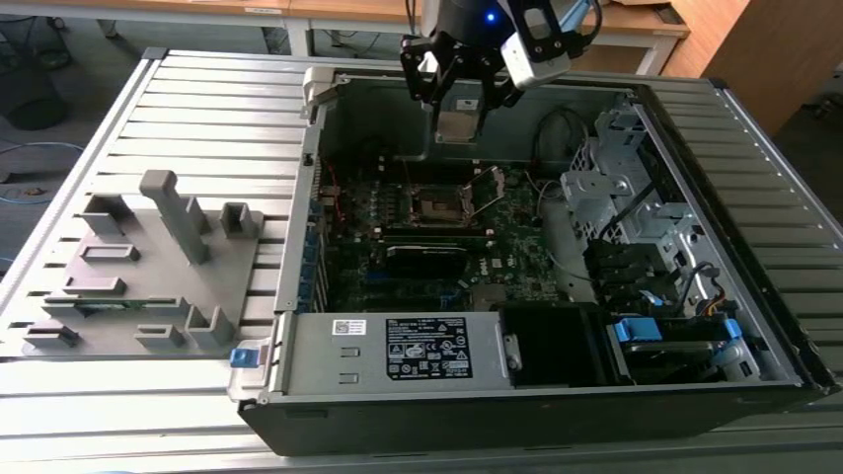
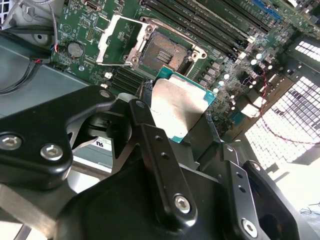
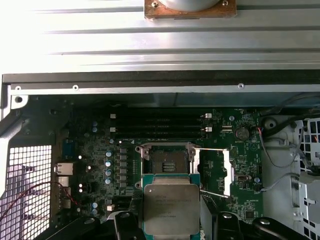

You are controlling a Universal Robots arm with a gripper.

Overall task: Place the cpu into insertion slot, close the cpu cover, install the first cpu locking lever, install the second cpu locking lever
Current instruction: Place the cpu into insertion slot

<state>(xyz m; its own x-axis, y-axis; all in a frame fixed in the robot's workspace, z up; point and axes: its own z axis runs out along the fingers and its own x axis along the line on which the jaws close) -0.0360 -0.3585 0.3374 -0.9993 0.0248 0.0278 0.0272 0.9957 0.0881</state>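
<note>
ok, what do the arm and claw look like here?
Matte black claw with chunky jointed links, silver hex-socket screws and slim dark fingers. In the exterior view, a blue light glows on the wrist, beside a grey camera block.

A ribbed metal bench (image 1: pixel 211 109) stands on grey floor (image 1: pixel 86 69); pale wooden desks (image 1: pixel 330 12) and a wooden cabinet (image 1: pixel 764 49) stand behind.

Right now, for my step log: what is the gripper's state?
Gripper: shut on the cpu, held clear of the empty slot.
</note>
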